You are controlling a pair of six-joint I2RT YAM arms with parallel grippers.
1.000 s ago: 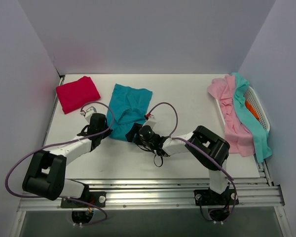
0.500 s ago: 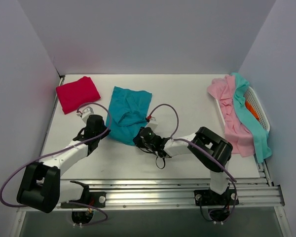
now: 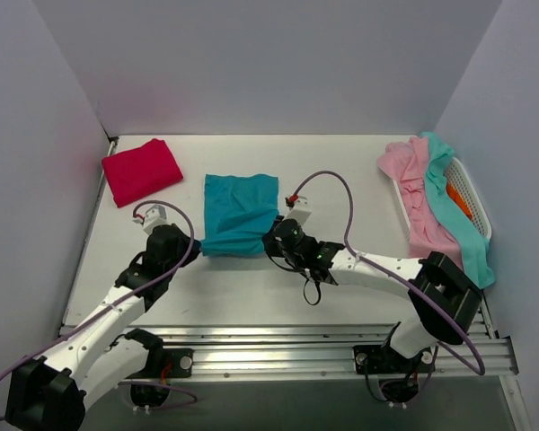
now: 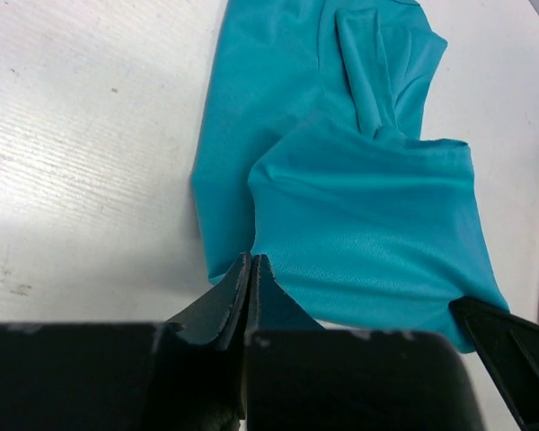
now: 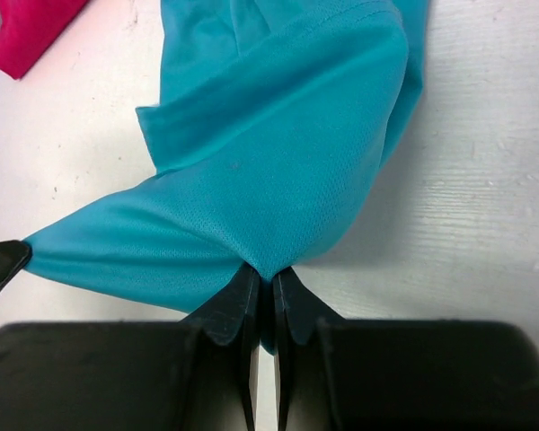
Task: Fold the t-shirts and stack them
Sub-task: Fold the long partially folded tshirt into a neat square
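Our right gripper (image 5: 271, 274) has just pinched shut on the teal t-shirt (image 3: 240, 214), like our left gripper (image 4: 251, 260). Now we hold both near corners in the middle of the table (image 3: 341, 180), so we think we can fold it.

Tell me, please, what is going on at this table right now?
Two robot arms are folding a teal t-shirt. The left gripper is shut on its near left corner and the right gripper on its near right corner, with that edge pulled taut between them. A folded red t-shirt lies at the far left. On the right, a pink t-shirt and an aqua t-shirt hang over a white basket, with an orange garment inside.
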